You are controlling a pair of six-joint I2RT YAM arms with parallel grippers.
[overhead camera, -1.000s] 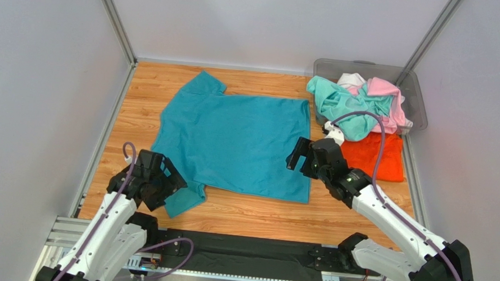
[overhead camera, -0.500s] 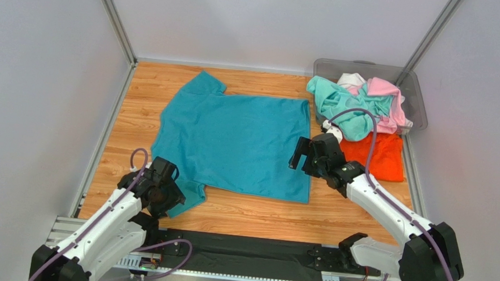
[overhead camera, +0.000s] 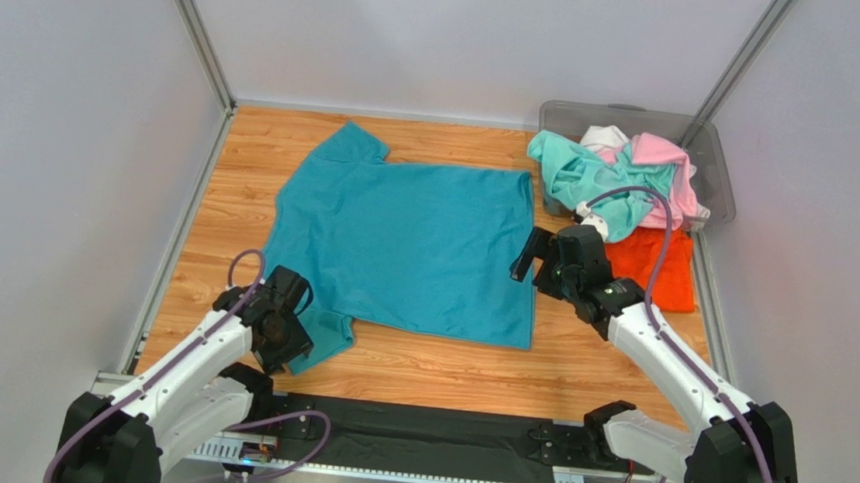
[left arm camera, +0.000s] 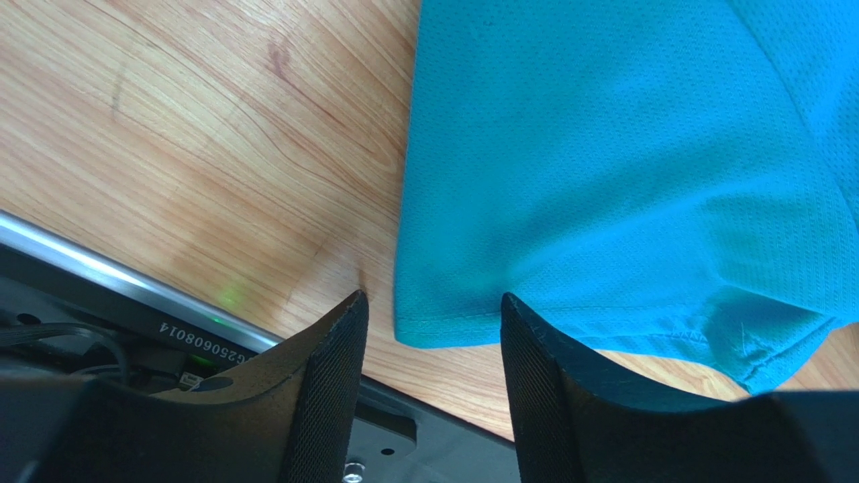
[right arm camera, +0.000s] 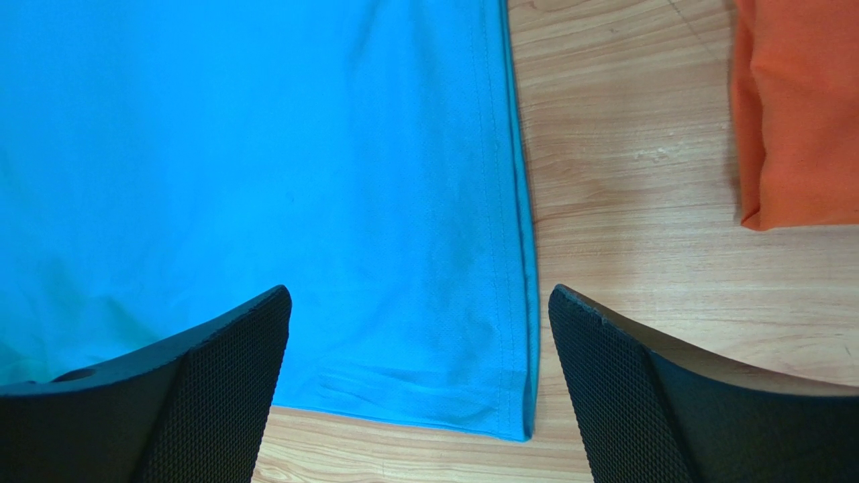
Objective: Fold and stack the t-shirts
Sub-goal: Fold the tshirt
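Observation:
The teal-blue t-shirt [overhead camera: 411, 240] lies spread flat on the wooden table. My left gripper [overhead camera: 295, 347] is open, low over its near-left sleeve; in the left wrist view the sleeve hem [left arm camera: 474, 327] lies between the open fingers [left arm camera: 333, 382]. My right gripper [overhead camera: 529, 256] is open and empty above the shirt's right hem; in the right wrist view the hem corner [right arm camera: 509, 403] sits between the fingers [right arm camera: 625, 403]. An orange t-shirt [overhead camera: 649, 267] lies folded at the right. Mint-green [overhead camera: 581, 179], pink [overhead camera: 669, 169] and white [overhead camera: 605, 137] t-shirts are heaped in the bin.
A grey translucent plastic bin [overhead camera: 717, 162] stands at the back right corner. A black strip and metal rail [overhead camera: 406, 432] run along the table's near edge. Grey walls close in the left, back and right sides.
My left gripper has moved toward the near edge and down onto the near-left sleeve. My right gripper has moved back and to the right, toward the shirt's right hem. The shirts have not moved.

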